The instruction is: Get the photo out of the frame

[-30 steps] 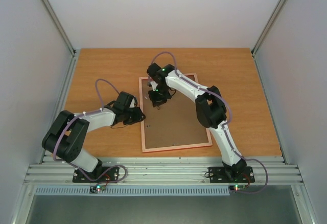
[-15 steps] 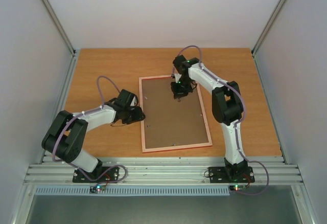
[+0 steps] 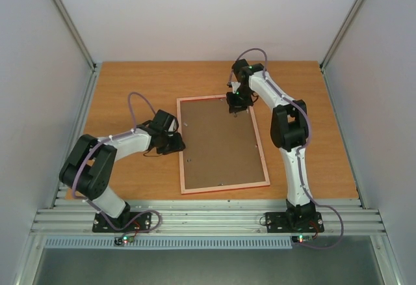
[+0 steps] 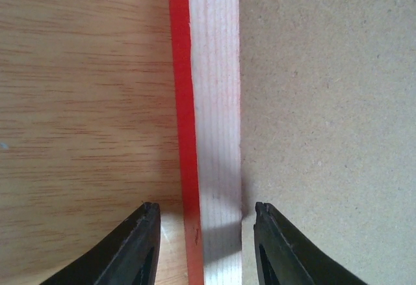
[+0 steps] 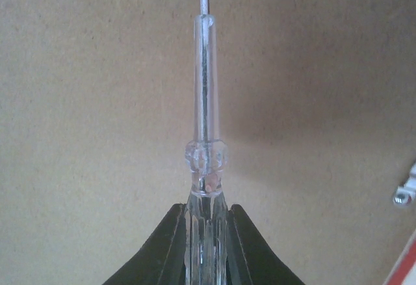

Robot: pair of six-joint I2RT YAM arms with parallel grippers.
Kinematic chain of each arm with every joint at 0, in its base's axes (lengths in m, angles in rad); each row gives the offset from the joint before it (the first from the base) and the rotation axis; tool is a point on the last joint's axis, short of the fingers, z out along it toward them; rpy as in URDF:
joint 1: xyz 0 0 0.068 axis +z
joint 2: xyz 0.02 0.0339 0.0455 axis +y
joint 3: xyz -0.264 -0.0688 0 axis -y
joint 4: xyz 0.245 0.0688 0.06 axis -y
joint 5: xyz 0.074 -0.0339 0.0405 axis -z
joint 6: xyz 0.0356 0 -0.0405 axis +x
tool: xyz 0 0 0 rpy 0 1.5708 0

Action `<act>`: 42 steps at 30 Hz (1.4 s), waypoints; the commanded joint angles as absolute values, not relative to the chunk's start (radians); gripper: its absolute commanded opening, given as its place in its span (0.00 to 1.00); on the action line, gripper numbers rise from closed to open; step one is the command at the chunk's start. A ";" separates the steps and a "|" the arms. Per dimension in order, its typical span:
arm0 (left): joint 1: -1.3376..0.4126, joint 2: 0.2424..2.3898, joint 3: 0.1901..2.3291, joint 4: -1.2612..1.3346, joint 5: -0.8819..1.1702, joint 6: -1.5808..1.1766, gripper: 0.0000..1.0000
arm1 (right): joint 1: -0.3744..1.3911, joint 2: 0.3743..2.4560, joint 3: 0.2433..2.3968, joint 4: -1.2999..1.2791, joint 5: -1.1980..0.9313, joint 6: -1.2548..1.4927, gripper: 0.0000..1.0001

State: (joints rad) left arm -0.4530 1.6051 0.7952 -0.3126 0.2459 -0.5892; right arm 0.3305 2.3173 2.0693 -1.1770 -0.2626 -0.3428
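Observation:
The frame [image 3: 181, 158] lies face down on the table, red edge and pale back rail [image 4: 214, 103] showing, with the brown backing board [image 3: 218, 145] filling it. The photo is hidden under that board. My left gripper [image 4: 203, 223] is open, its fingers straddling the frame's left rail, one over the table and one over the board [image 4: 325, 103], with a gap on both sides. My right gripper [image 5: 206, 217] is shut on a clear-handled screwdriver [image 5: 206, 103], whose thin metal tip points down at the board near the frame's far right corner [image 3: 235, 106].
A small metal clip [image 5: 404, 190] sits on the board by the red frame edge [image 5: 406, 265], right of the tool. Small tabs dot the board near its left [image 3: 188, 159] and near [image 3: 221, 184] rails. Wooden table [image 3: 130, 90] surrounds the frame; white walls enclose it.
My right arm swung with the screwdriver from the board's far left part to its far right corner. The left gripper's jaws spread wider at the left rail.

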 commanded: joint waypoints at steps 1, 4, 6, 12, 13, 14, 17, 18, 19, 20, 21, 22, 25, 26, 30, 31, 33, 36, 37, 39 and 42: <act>-0.451 1.623 0.822 -0.332 0.245 -0.561 0.41 | 0.321 2.397 2.173 -1.250 -0.278 -0.385 0.01; -0.451 1.624 0.822 -0.333 0.241 -0.554 0.37 | 0.319 2.440 2.229 -1.284 -0.280 -0.399 0.01; -0.451 1.629 0.822 -0.334 0.242 -0.551 0.36 | 0.320 2.456 2.248 -1.295 -0.286 -0.407 0.01; -0.451 1.649 0.827 -0.327 0.257 -0.545 0.33 | 0.319 2.502 2.303 -1.332 -0.300 -0.419 0.01; -0.451 1.651 0.827 -0.328 0.256 -0.545 0.33 | 0.319 2.510 2.312 -1.340 -0.302 -0.420 0.01; -0.451 1.653 0.827 -0.326 0.255 -0.545 0.33 | 0.320 2.516 2.320 -1.343 -0.302 -0.421 0.01; -0.451 1.651 0.822 -0.327 0.253 -0.542 0.33 | 0.319 2.534 2.348 -1.357 -0.307 -0.426 0.01; -0.451 1.650 0.821 -0.328 0.251 -0.539 0.33 | 0.320 2.543 2.361 -1.367 -0.313 -0.427 0.01; -0.451 1.650 0.820 -0.329 0.249 -0.539 0.33 | 0.321 2.549 2.373 -1.375 -0.320 -0.430 0.01; -0.451 1.649 0.818 -0.331 0.250 -0.537 0.33 | 0.321 2.553 2.378 -1.381 -0.324 -0.432 0.01; -0.451 1.648 0.818 -0.330 0.249 -0.536 0.33 | 0.321 2.556 2.383 -1.383 -0.326 -0.433 0.01; -0.452 1.648 0.818 -0.332 0.249 -0.535 0.33 | 0.321 2.558 2.386 -1.385 -0.330 -0.436 0.01; -0.451 1.646 0.819 -0.335 0.248 -0.533 0.33 | 0.325 2.560 2.390 -1.393 -0.344 -0.447 0.01; -0.451 1.646 0.820 -0.335 0.247 -0.532 0.32 | 0.328 2.560 2.391 -1.395 -0.346 -0.450 0.01; -0.451 1.647 0.824 -0.342 0.242 -0.528 0.33 | 0.339 2.567 2.394 -1.412 -0.349 -0.477 0.01; -0.451 1.648 0.825 -0.342 0.241 -0.527 0.32 | 0.343 2.568 2.396 -1.417 -0.345 -0.484 0.01; -0.451 1.648 0.827 -0.345 0.240 -0.525 0.33 | 0.347 2.569 2.396 -1.424 -0.345 -0.490 0.01; -0.451 1.648 0.828 -0.349 0.237 -0.525 0.32 | 0.347 2.566 2.395 -1.425 -0.334 -0.487 0.01; -0.451 1.648 0.828 -0.351 0.235 -0.525 0.32 | 0.347 2.563 2.395 -1.423 -0.332 -0.487 0.01; -0.451 1.648 0.828 -0.353 0.231 -0.525 0.33 | 0.347 2.553 2.396 -1.418 -0.325 -0.480 0.01; -0.451 1.649 0.829 -0.358 0.223 -0.524 0.33 | 0.347 2.531 2.394 -1.412 -0.325 -0.478 0.01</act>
State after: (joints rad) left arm -0.4530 1.6279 0.8169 -0.3305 0.2512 -0.5407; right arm 0.3321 2.5404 2.3718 -1.3739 -0.3264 -0.4652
